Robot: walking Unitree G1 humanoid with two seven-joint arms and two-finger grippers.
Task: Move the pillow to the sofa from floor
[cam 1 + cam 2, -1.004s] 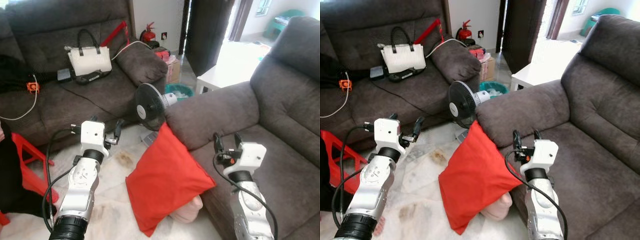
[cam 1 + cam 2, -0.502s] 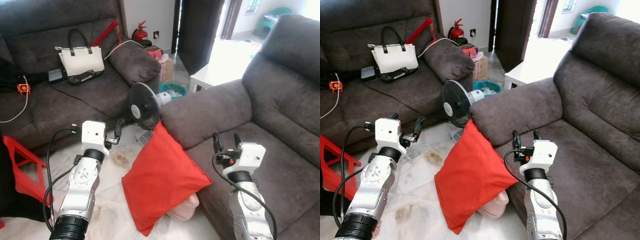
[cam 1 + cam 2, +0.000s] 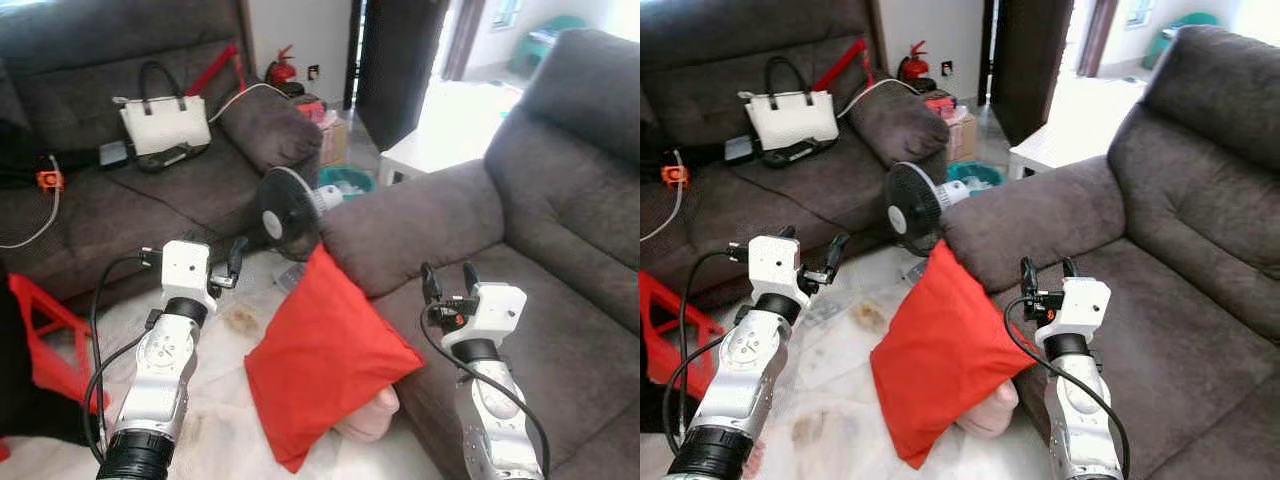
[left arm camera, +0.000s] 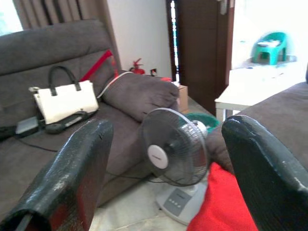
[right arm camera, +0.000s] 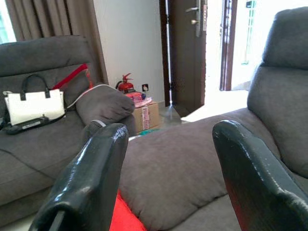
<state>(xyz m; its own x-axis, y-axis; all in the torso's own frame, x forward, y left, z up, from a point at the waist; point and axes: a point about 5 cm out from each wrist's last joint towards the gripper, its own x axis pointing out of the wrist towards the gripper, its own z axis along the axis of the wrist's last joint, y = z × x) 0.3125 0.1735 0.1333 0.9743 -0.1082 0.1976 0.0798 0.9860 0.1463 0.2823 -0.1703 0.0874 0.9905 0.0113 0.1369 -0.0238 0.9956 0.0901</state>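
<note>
A: Where is the red pillow (image 3: 325,365)?

B: Lower centre, on the floor, leaning against the sofa (image 3: 520,280) arm. Nothing is lifted yet.

A: The grippers?

B: Left gripper (image 3: 212,262) and right gripper (image 3: 445,285) flank it, fingers spread, empty.

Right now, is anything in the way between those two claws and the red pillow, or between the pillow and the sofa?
Nothing visible blocks either. The red pillow leans on the sofa front, between the open left gripper and open right gripper. The fan stands just behind the pillow.
</note>
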